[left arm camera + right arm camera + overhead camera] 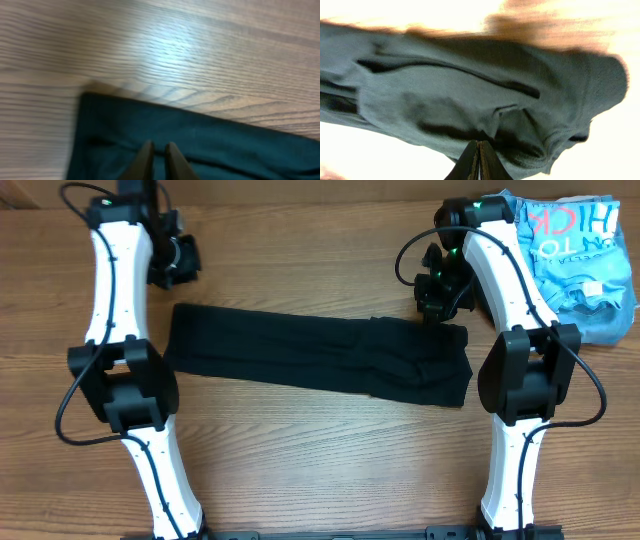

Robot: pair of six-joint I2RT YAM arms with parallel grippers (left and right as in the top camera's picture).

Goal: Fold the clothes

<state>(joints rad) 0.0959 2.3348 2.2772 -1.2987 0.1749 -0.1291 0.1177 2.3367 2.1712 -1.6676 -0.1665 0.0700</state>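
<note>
Black soft-fabric T-shirt (pixel 318 365) folded into a long band mid-worktop. Left gripper (pixel 159 150) nearly closed, empty; right gripper (pixel 478 146) closed, grip unclear.

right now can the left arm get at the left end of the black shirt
Probably yes: the left gripper sits just beyond the black shirt's left end, with only bare table between and nothing lying on that end.

T-shirt (pixel 310 360): plain black
Shirt (pixel 585 260): light blue, pink and white print
Table (pixel 320 470): brown wood grain
Arms (pixel 110 270): white, black joints
</note>
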